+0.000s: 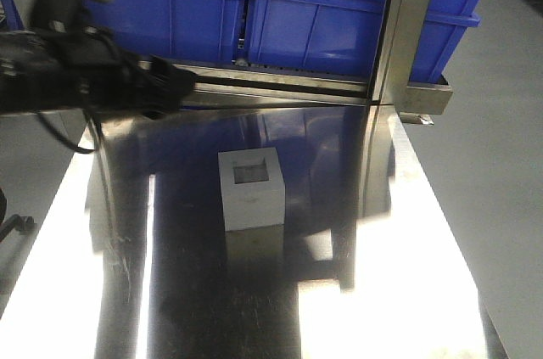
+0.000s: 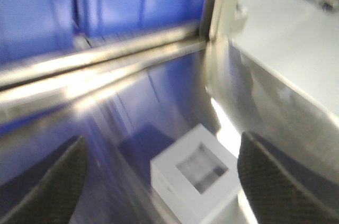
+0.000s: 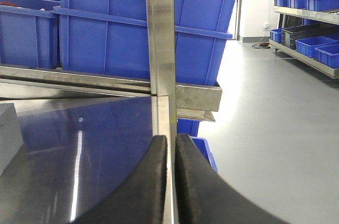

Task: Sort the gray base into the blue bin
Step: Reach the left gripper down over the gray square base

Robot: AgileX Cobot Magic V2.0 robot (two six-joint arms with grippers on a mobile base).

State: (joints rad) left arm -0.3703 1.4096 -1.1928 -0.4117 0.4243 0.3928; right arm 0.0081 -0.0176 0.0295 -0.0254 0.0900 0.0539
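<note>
The gray base (image 1: 251, 187) stands upright on the shiny steel table (image 1: 382, 291), its dark square recess facing up. In the blurred left wrist view it (image 2: 196, 173) lies below and between my widely spread fingers (image 2: 53, 181). My left gripper (image 2: 162, 138) is open and empty; in the front view it (image 1: 165, 87) hovers behind and left of the base. My right gripper (image 3: 171, 139) is shut and empty over the table's right edge, with the base's side (image 3: 8, 134) far to its left. A large blue bin (image 1: 339, 19) stands behind the table's back rail; its inside is hidden.
A second blue bin (image 1: 170, 11) holding red things stands left of the first. An upright steel post (image 1: 399, 28) rises at the table's back right. More blue crates fill shelves (image 3: 312, 1) across the grey floor, and another sits under the table (image 3: 204, 150).
</note>
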